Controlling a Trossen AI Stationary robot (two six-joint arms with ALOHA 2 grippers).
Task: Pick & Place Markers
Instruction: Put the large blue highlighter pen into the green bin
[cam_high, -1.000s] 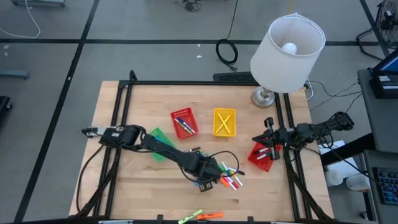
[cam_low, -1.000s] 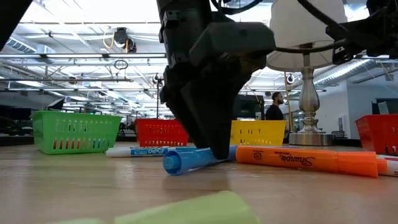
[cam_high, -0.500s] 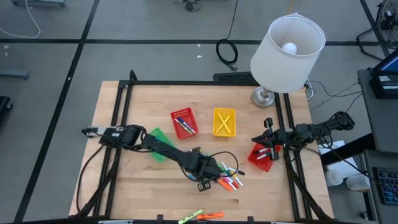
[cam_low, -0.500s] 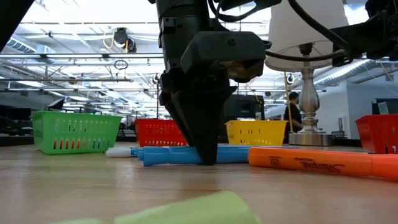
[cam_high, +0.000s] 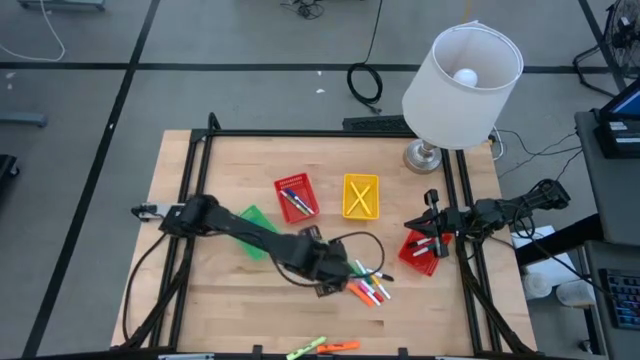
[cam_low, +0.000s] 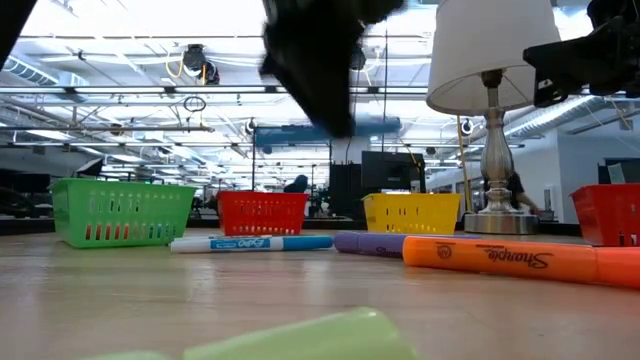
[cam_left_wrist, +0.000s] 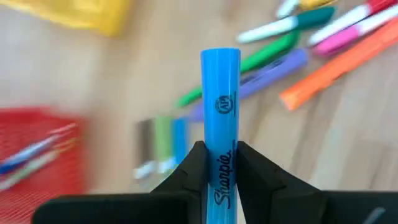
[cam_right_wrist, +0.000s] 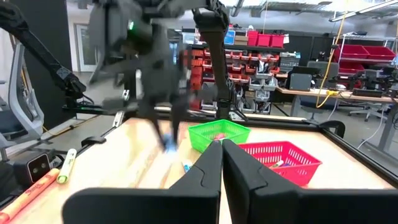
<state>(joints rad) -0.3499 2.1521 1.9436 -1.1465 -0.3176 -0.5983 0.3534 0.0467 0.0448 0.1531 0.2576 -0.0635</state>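
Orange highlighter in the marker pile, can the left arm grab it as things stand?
Probably not right now: nothing lies over the orange highlighter and the left gripper hangs close by, but that gripper is shut on a blue Sharpie marker.

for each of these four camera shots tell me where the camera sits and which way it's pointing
High: overhead, straight down; both arms, wooden table.
Low: table-top height, level across into the room; left arm blurred above.
Left wrist: on the left arm; left end effector shut on a blue marker.
Right wrist: on the right arm, facing across the table; right end effector shut.
Shared: green basket.
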